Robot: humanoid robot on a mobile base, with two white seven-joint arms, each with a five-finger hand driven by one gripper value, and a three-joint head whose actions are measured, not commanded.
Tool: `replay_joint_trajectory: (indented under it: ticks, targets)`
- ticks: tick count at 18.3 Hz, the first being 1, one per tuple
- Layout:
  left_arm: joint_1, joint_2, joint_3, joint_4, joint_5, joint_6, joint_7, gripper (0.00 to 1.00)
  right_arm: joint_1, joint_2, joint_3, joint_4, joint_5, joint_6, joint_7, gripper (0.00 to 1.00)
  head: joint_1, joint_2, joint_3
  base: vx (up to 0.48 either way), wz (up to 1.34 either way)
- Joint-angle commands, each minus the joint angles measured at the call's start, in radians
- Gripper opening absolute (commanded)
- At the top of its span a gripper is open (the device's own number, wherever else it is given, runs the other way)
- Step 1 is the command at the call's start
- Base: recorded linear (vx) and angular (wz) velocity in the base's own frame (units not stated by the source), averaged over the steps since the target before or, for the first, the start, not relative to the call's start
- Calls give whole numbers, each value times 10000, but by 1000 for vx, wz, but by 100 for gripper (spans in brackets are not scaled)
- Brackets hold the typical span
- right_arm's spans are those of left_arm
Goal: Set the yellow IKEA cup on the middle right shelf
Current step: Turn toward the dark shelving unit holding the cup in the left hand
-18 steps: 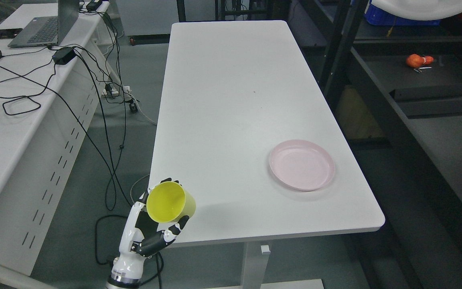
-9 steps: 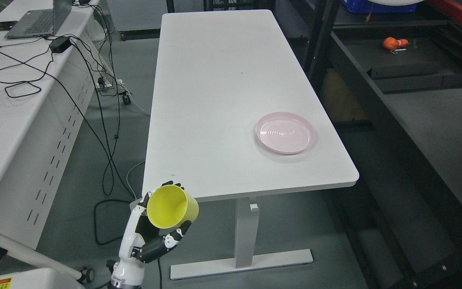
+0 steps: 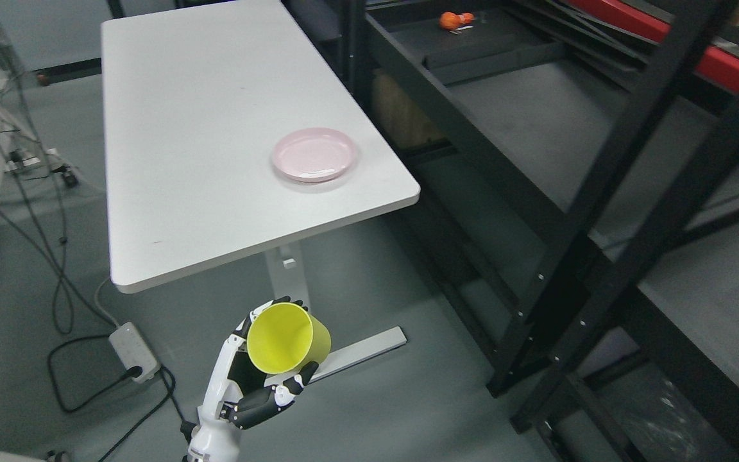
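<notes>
We find the left hand (image 3: 247, 385) raised upright at lower frame, fingers (image 3: 292, 384) curled around the yellow cup (image 3: 287, 338), which lies tilted, mouth toward the camera. The bench (image 3: 183, 128) stands above it; the black shelf (image 3: 536, 128) to its right.

I have one view, from my head, looking steeply down and forward. My left hand (image 3: 251, 385) sits nearest, at the bottom edge left of middle, over the floor. The white table (image 3: 183, 160) stretches away up-left; the black shelving (image 3: 536, 128) runs along the right side.
</notes>
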Motion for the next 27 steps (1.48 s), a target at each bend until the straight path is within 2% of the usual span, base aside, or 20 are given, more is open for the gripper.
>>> replay_joint_trajectory:
  ticks: [1,7,15,27]
  targets:
    - [59,245,-666,-159,17,7,0,1,138,-175,169,0,-245,3,-3,99,0,0,0,-294,-937]
    - [59,230,-1064,-143,109,22,62,1,138,-175,169,0,-245,3,-3,99,0,0,0,-217,-1121]
    - [59,230,-1954,-82,293,53,62,1,138,-175,169,0,-245,3,-3,99,0,0,0,-37,-1138]
    - [28,215,-2844,209,814,53,62,1,138,-175,169,0,-245,3,-3,99,0,-7,0,84,-367]
